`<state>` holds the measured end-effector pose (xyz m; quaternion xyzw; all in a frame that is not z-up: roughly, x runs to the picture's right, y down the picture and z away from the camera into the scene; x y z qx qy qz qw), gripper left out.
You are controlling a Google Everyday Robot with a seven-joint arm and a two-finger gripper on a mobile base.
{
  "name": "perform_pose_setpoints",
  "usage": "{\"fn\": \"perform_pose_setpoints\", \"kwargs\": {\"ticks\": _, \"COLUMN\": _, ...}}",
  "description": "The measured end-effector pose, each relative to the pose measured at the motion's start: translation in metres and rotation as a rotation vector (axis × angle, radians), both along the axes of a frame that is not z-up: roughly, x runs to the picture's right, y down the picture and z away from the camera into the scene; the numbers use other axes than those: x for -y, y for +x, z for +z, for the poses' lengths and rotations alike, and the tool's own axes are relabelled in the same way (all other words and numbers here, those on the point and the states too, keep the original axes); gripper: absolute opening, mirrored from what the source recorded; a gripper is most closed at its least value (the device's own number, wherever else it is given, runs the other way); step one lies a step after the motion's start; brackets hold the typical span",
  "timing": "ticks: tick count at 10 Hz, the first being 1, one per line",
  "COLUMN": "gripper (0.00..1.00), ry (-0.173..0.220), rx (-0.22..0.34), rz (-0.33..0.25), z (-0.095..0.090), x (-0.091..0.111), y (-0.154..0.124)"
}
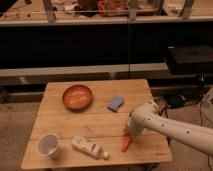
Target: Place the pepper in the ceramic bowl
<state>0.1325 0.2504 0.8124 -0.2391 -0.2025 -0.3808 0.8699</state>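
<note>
The pepper (125,144), slim and orange-red, lies on the wooden table (100,125) near its front right edge. My gripper (130,133), at the end of the white arm that comes in from the right, is right over the pepper's upper end and hides it. I cannot tell whether it touches the pepper. The ceramic bowl (77,96), round and orange-red, sits empty at the table's back left, well apart from the gripper.
A white cup (48,145) stands at the front left. A white bottle (90,147) lies on its side at the front middle. A blue sponge-like block (115,103) lies right of the bowl. Dark shelving stands behind the table.
</note>
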Motion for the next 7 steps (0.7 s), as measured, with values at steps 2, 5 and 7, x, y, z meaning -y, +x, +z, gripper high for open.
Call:
{"fn": "perform_pose_setpoints", "kwargs": {"ticks": 2, "gripper": 0.13, "ry": -0.009, "rx": 0.004, "rz": -0.004, "z": 0.0, "x": -0.002, "y": -0.002}}
{"fn": "perform_pose_setpoints", "kwargs": {"ticks": 5, "gripper": 0.13, "ry": -0.019, "rx": 0.023, "rz": -0.006, "z": 0.001, "x": 0.004, "y": -0.03}}
{"fn": "perform_pose_setpoints", "kwargs": {"ticks": 7, "gripper": 0.13, "ry": -0.008, "rx": 0.018, "rz": -0.008, "z": -0.003, "x": 0.016, "y": -0.027}}
